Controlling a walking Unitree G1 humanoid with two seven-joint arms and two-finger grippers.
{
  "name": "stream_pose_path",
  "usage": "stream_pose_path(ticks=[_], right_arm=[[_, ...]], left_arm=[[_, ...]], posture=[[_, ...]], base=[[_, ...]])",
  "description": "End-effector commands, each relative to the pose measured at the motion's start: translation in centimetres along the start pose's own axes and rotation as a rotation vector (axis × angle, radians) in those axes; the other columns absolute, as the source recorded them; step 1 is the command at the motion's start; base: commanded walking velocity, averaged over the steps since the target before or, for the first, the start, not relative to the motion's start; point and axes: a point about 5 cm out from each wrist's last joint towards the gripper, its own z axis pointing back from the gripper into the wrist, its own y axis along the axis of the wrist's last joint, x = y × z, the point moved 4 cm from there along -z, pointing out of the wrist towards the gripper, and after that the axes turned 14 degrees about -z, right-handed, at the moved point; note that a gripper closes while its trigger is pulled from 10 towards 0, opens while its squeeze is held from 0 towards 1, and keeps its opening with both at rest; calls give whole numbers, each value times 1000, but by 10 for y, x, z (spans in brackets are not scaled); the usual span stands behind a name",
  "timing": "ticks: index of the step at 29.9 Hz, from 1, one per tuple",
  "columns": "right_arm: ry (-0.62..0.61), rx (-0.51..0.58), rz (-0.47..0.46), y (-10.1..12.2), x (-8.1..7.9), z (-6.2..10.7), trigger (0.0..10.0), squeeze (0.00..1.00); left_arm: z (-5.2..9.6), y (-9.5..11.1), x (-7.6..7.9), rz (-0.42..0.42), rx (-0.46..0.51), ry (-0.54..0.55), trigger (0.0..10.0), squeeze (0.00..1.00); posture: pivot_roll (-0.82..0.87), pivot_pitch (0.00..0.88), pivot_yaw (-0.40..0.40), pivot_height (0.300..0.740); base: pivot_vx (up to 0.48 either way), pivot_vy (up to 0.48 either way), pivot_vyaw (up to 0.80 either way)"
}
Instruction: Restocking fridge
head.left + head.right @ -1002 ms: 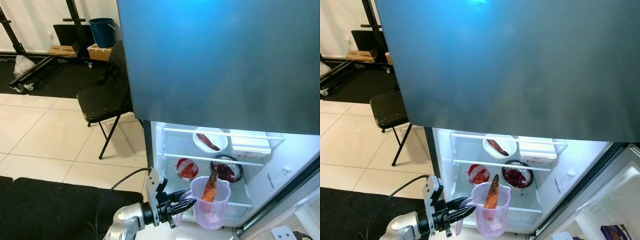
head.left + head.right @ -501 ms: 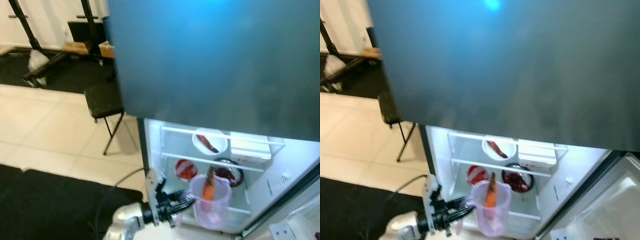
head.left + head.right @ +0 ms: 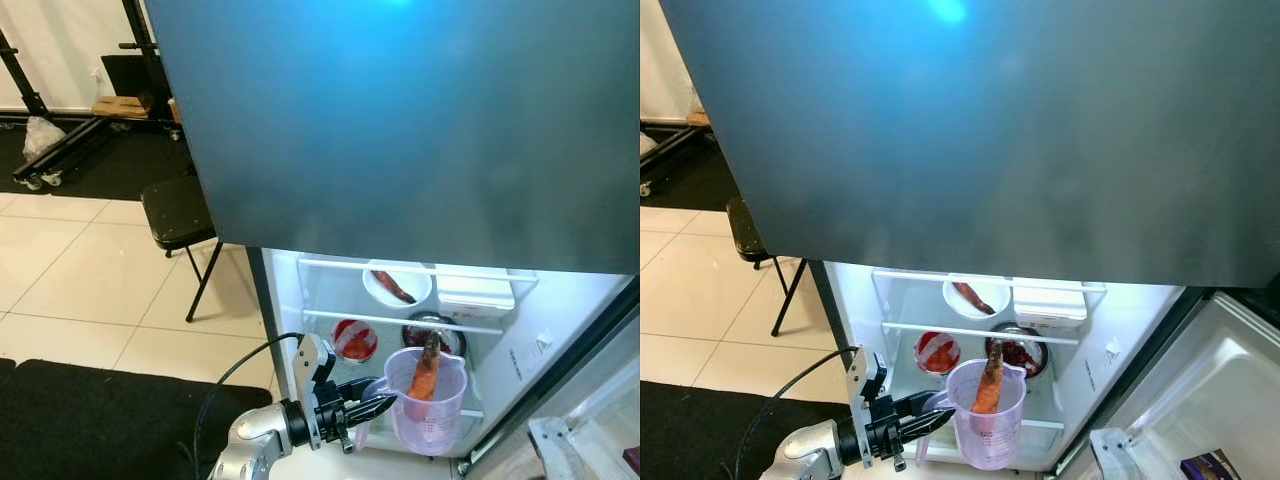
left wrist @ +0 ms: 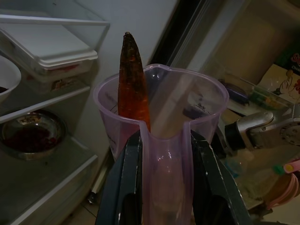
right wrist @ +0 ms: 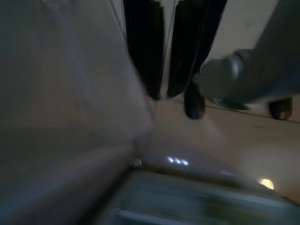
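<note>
Two black fingers point(image 4: 129, 187) of the left gripper point(image 3: 372, 408) clamped the handle of a purple jug point(image 3: 425, 398). One carrot point(image 4: 133, 89) stood inside it, just beyond the fingertips, before the open fridge's shelf point(image 3: 400, 318). Right gripper point(image 5: 164, 51): fingers close together, blurred; could not tell more.

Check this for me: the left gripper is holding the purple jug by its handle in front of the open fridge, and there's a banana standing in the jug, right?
Not a banana: a carrot stands in the jug, as the left wrist view shows. The rest holds: the left gripper grips the jug by its handle in front of the open fridge.
</note>
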Motion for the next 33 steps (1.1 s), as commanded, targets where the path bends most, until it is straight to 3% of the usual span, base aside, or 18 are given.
stream_pose_path(ticks=[1, 3, 11, 16, 21, 27, 28, 29, 33], right_arm=[[72, 43, 1, 13, -10, -2, 10000, 0], [163, 7, 1, 8, -20, -2, 10000, 0], [279, -25, 9, 6, -30, 1, 10000, 0], [472, 51, -27, 33, -59, 1, 10000, 0], [509, 57, 3, 38, -70, -1, 10000, 0], [472, -105, 92, 8, -66, -2, 10000, 0], [509, -126, 86, 4, -70, 0, 10000, 0], [630, -112, 48, 9, -83, 4, 10000, 0], [744, -40, -9, 28, -97, 9, 10000, 0]], left_arm=[[2, 4, -1, -26, 13, 4, 10000, 0], [4, 3, -1, -25, 11, 4, 10000, 0], [5, 2, -1, -29, 6, 9, 10000, 0], [8, 3, -5, -41, 4, 34, 10000, 0], [9, 3, -7, -43, 4, 44, 10000, 0], [9, 1, -6, -42, -2, 43, 10000, 0], [9, 1, -5, -42, -3, 43, 10000, 0], [10, 0, -6, -43, -4, 46, 10000, 0], [12, 0, -7, -45, -5, 51, 10000, 0]], posture=[[-42, 0, -28, 740], [-41, 0, -29, 740], [-40, 0, -29, 740], [-44, 0, -26, 740], [-44, 0, -26, 740], [-36, 0, -32, 740], [-35, 0, -32, 740], [-34, 0, -32, 740], [-35, 0, -31, 740]], base=[[0, 0, 0], [0, 0, 0], [0, 0, 0], [0, 0, 0], [0, 0, 0], [0, 0, 0], [0, 0, 0], [0, 0, 0], [0, 0, 0]])
